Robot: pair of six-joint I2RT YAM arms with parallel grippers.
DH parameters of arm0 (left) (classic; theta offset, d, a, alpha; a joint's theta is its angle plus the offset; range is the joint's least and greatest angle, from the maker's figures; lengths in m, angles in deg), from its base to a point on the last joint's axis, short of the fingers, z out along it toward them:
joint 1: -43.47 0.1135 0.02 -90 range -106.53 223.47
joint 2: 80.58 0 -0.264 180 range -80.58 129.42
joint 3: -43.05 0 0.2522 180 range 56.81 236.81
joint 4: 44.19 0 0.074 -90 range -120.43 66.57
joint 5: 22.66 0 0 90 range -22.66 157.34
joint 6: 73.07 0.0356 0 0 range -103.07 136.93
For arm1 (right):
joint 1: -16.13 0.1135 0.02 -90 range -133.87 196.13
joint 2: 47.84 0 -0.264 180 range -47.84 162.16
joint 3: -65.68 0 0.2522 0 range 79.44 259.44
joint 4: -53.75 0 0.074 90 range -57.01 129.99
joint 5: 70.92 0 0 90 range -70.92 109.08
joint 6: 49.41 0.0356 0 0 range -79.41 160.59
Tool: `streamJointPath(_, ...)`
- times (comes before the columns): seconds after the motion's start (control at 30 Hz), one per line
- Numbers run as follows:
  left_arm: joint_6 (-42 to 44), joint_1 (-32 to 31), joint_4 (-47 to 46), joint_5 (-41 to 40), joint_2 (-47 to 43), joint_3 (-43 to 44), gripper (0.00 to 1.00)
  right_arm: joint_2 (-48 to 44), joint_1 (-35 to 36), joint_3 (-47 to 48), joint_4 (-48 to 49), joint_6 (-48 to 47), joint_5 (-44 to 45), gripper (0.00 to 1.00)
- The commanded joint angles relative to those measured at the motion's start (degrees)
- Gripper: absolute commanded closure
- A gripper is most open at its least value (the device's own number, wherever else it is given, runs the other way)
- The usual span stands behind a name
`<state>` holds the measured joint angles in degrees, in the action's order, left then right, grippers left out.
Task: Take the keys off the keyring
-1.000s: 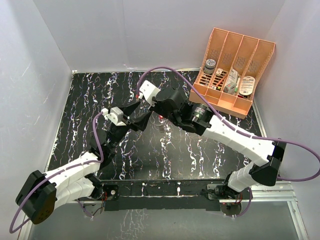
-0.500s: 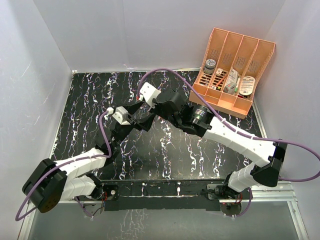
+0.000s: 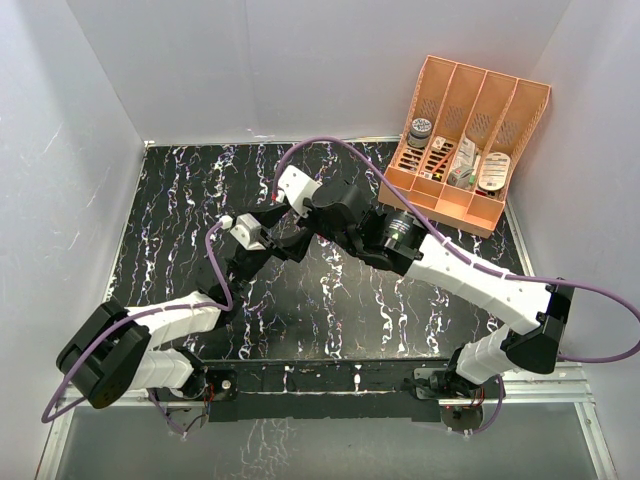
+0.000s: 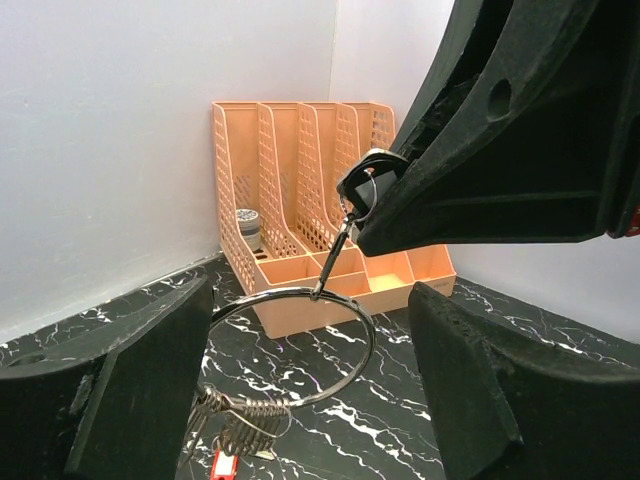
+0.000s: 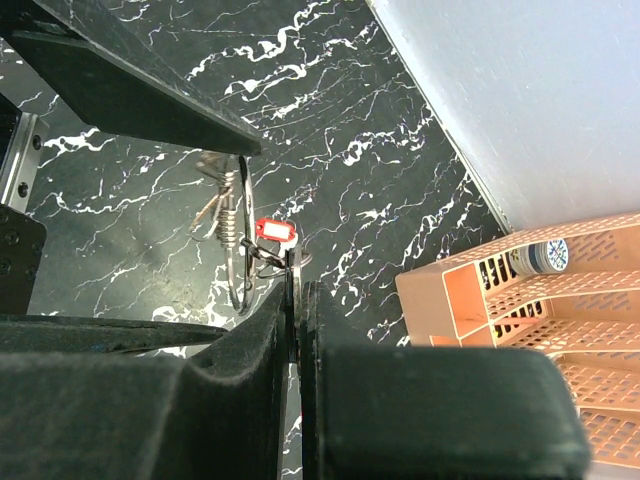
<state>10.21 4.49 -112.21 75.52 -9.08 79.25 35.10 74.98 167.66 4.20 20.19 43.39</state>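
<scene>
The keyring [image 4: 300, 345] is a thin silver wire ring hanging in the air. A thin link joins it to a small loop [image 4: 362, 190] pinched in my right gripper [image 4: 368, 215], which is shut. Several grey keys [image 4: 238, 420] and a red tag [image 4: 224, 466] bunch at the ring's lower left. My left gripper [image 4: 312, 310] is open, with its fingers [image 4: 150, 380] on either side of the ring, not touching it. The right wrist view shows the right gripper [image 5: 300, 288], the keyring [image 5: 240, 255], the keys [image 5: 215, 200] and the red tag [image 5: 273, 232]. In the top view the two grippers meet [image 3: 285, 232] and hide the ring.
An orange file organiser [image 3: 470, 140] holding small items stands at the back right corner, and it also shows in the left wrist view [image 4: 300, 190]. White walls [image 3: 90, 150] enclose the black marbled table [image 3: 330, 300].
My left gripper has moved right and forward towards the right gripper, and its arm has swung. The right gripper has shifted slightly left and still holds the loop.
</scene>
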Motion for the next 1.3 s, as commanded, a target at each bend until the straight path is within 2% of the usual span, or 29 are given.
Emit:
streamJointPath(0.0, -0.03, 0.13, -4.66, 1.64, -0.09, 0.78, 0.24, -2.61, 0.39, -0.59, 4.47, 1.06, -0.32, 1.0)
streamJointPath(0.53, -0.57, 0.09, -4.89, 1.79, 0.97, 0.82, 0.32, -2.95, 0.65, -0.62, 5.01, 1.02, -0.49, 1.0)
streamJointPath(1.27, 1.25, 0.13, -3.43, 3.5, 0.19, 0.97, 0.36, -2.77, 1.31, 0.55, 4.53, 0.48, -0.58, 1.0)
